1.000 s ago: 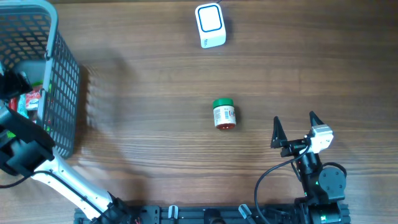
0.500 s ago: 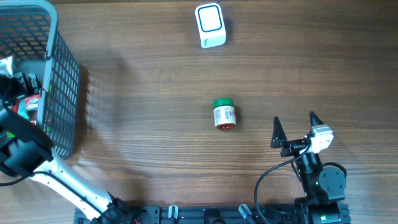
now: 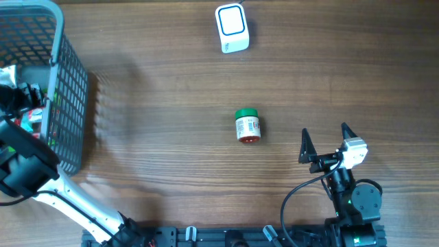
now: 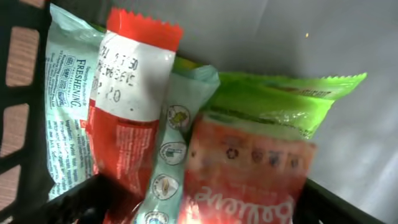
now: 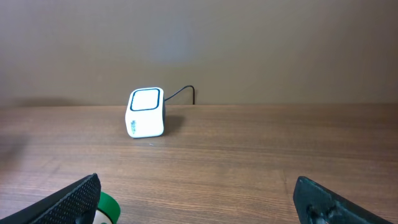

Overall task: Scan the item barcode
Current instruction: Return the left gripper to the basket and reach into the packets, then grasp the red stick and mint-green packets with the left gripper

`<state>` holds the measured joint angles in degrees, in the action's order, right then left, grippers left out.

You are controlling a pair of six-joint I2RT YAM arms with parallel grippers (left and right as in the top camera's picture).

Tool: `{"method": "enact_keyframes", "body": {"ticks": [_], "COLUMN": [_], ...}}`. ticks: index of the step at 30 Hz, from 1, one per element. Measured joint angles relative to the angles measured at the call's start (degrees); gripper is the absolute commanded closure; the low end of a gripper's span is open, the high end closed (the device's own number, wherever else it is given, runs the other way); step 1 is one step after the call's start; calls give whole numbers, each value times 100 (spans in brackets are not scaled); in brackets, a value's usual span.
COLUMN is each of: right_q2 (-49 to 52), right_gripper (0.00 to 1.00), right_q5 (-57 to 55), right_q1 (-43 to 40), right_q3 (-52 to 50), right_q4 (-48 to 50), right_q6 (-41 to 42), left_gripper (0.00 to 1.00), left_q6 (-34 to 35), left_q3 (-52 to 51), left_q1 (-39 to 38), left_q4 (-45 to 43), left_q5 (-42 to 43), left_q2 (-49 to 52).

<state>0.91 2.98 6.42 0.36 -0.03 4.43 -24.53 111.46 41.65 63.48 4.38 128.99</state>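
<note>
left gripper (image 3: 19,96): down inside the basket (image 3: 68,110) at the left. It's wide open and hasn't got anything.
snack packets (image 4: 249,168): piled in the basket. Only the left wrist cam shows them properly: a red-and-white one (image 4: 134,81), a green one (image 4: 280,99).
right gripper (image 3: 324,140): fingers spread wide, nothing in it.
scanner (image 3: 232,28): far edge of the table (image 3: 171,89), visible from overhead and the right wrist cam.
jar (image 3: 246,126): on its side mid-table. The right wrist cam only catches its green lid.

The table (image 3: 171,144) was matt wood with visible grain. The basket (image 3: 70,103) was grey plastic mesh, the scanner (image 3: 232,27) smooth white plastic, the snack packets (image 4: 249,168) glossy crinkled film. The jar (image 3: 247,127) had a green plastic lid.
</note>
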Motion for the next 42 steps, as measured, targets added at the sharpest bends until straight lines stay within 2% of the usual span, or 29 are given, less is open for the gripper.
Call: {"method": "enact_keyframes", "body": {"ticks": [5,7,16,32,42], "right_q2": [0,0,0,0,0], "right_gripper": [0,0,0,0,0], "right_q5": [0,0,0,0,0], "right_q1": [0,0,0,0,0], "right_q3": [0,0,0,0,0], "right_q4": [-2,0,0,0,0], "right_q6": [0,0,0,0,0], "left_gripper": [9,0,0,0,0], "left_q6": [188,225,306,540,525], "left_q3": [-72,-111,-155,-160,-428], "left_q1": [-33,-37,-39,-72,-11], "left_q4": [68,120,175,177,-273], "left_q5": [9,37,144,-352,-680], "left_q2": [-79,-122,-181,-688,-695]}}
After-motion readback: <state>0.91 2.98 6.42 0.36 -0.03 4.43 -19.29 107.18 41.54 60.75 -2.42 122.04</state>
